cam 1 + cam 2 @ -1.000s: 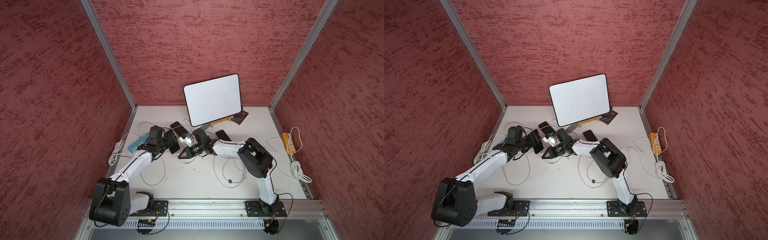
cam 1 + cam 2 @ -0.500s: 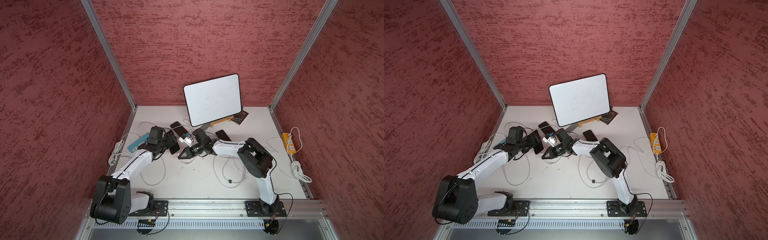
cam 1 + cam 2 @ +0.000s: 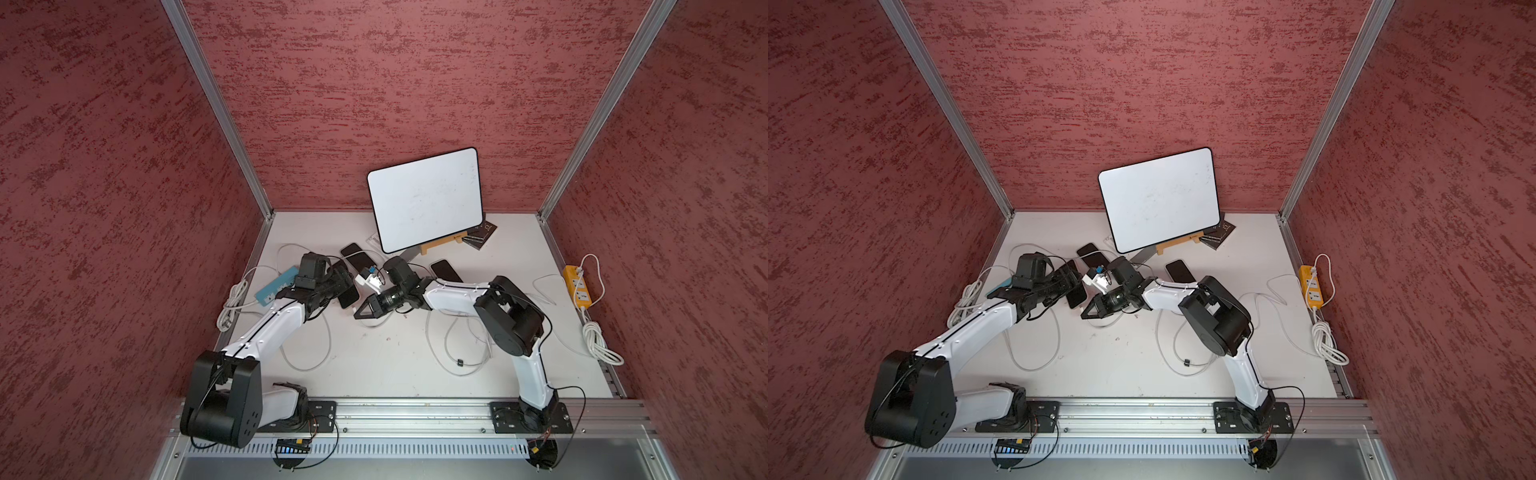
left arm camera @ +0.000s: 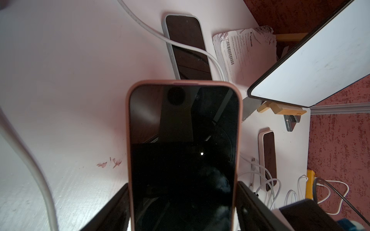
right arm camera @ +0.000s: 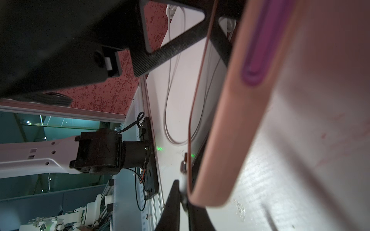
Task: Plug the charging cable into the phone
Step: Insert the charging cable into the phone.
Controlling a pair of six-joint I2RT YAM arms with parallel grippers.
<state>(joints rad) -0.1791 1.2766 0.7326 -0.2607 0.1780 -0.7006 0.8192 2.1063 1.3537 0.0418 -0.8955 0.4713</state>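
Pink-cased phone (image 4: 183, 150) and both my arms have barely budged over the last second, so I read this as insertion stalled or fine-aligning; can't tell if it's seated. Left claw (image 4: 183, 202) is spread wide, gripping the phone by its long sides. Right claw (image 5: 182, 200) is clenched on the white cable plug (image 5: 183, 181), which touches the phone's bottom edge, at the phone's 4 o'clock in a top view. The phone sits about 9 o'clock of table (image 3: 395, 365) centre.

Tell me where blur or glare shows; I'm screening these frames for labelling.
Right wrist view: the pink-cased black-screened phone sits too close, its edge soft. Left wrist view: its screen shows reflections; the near white cable is blurred. Both top views: sharp, evenly lit.
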